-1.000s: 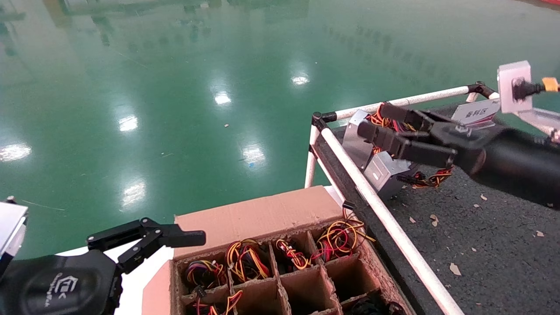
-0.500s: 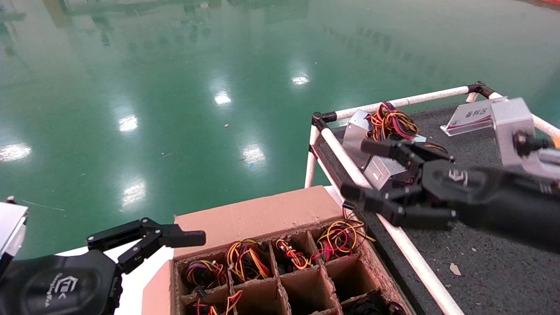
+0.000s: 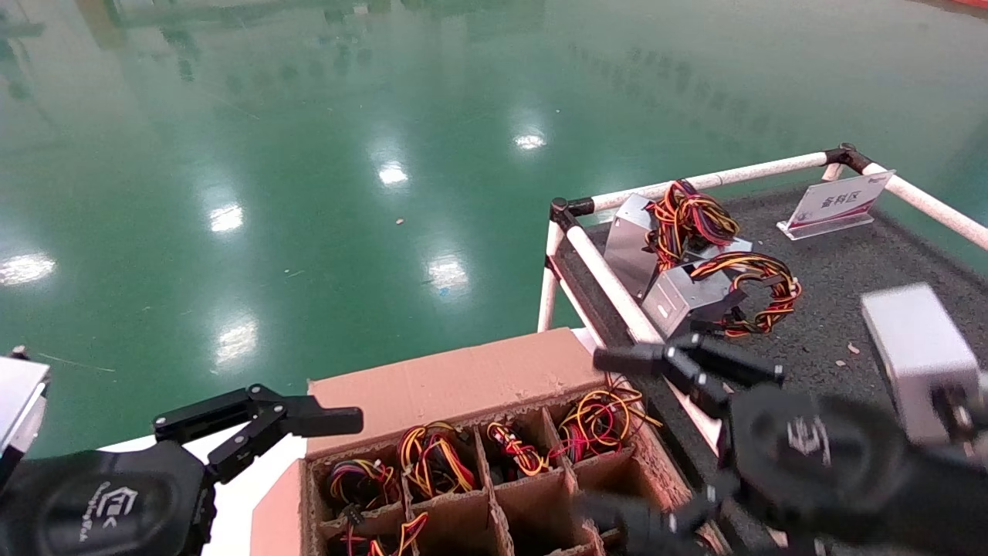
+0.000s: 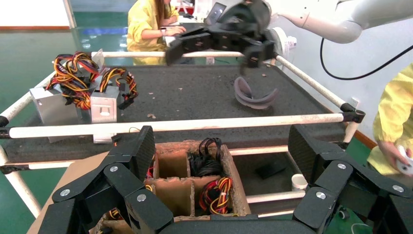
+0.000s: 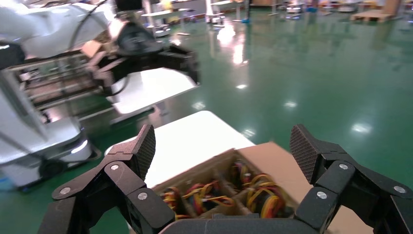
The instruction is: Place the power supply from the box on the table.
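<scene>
The power supply with its orange-yellow wires lies on the desk at the far left corner, touching a similar unit, so I judge it delivered. My right gripper, fingers apart and empty, hangs over the box; its lower finger is blurred. Left gripper sits parked near left, fingers apart; box cells are cut off.

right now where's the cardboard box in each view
Head view: the box is bottom centre, beside the table rail.
Left wrist view: the box is low centre, below the white rail.
Right wrist view: the box is low centre, between the right gripper fingers.
Shared landmark: the coloured wire bundles in its cells.
</scene>
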Controlling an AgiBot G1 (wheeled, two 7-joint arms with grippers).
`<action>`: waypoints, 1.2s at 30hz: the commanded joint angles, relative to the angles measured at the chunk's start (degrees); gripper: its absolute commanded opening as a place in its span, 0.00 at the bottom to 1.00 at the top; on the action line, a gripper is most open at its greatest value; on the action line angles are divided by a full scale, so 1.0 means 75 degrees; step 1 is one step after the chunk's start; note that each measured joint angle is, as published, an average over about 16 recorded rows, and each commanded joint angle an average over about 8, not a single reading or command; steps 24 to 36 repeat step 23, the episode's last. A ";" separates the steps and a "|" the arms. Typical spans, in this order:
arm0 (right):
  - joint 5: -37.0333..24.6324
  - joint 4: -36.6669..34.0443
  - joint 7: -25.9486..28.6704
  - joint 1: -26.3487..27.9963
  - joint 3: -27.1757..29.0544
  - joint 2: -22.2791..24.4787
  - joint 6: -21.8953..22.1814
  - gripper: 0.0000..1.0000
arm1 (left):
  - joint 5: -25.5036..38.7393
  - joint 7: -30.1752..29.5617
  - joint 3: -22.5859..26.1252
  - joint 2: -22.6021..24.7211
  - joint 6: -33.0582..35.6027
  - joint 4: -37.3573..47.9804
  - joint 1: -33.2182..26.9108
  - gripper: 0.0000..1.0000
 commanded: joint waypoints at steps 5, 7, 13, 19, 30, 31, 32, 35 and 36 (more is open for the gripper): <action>0.0213 0.0508 -0.0174 -0.0329 -0.0013 0.0160 -0.0179 1.00 | -0.0001 0.0001 0.0000 -0.0001 -0.0001 0.0001 0.0000 1.00; 0.0251 0.0601 -0.0199 -0.0389 -0.0015 0.0190 -0.0211 1.00 | -0.0001 0.0001 0.0000 -0.0001 -0.0001 0.0001 0.0001 1.00; 0.0289 0.0653 -0.0212 -0.0427 -0.0017 0.0211 -0.0233 1.00 | -0.0003 0.0001 0.0001 -0.0002 -0.0003 0.0002 0.0002 1.00; 0.0267 0.0587 -0.0199 -0.0387 -0.0017 0.0191 -0.0210 1.00 | -0.0003 0.0001 0.0001 -0.0002 -0.0003 0.0002 0.0001 1.00; 0.0256 0.0567 -0.0194 -0.0373 -0.0017 0.0184 -0.0202 1.00 | -0.0003 0.0001 0.0001 -0.0002 -0.0003 0.0002 0.0001 1.00; 0.0256 0.0567 -0.0194 -0.0373 -0.0017 0.0184 -0.0202 1.00 | -0.0003 0.0001 0.0001 -0.0002 -0.0003 0.0002 0.0001 1.00; 0.0256 0.0567 -0.0194 -0.0373 -0.0017 0.0184 -0.0202 1.00 | -0.0003 0.0001 0.0001 -0.0002 -0.0003 0.0002 0.0001 1.00; 0.0256 0.0567 -0.0194 -0.0373 -0.0017 0.0184 -0.0202 1.00 | -0.0003 0.0001 0.0001 -0.0002 -0.0003 0.0002 0.0001 1.00; 0.0256 0.0567 -0.0194 -0.0373 -0.0017 0.0184 -0.0202 1.00 | -0.0003 0.0001 0.0001 -0.0002 -0.0003 0.0002 0.0001 1.00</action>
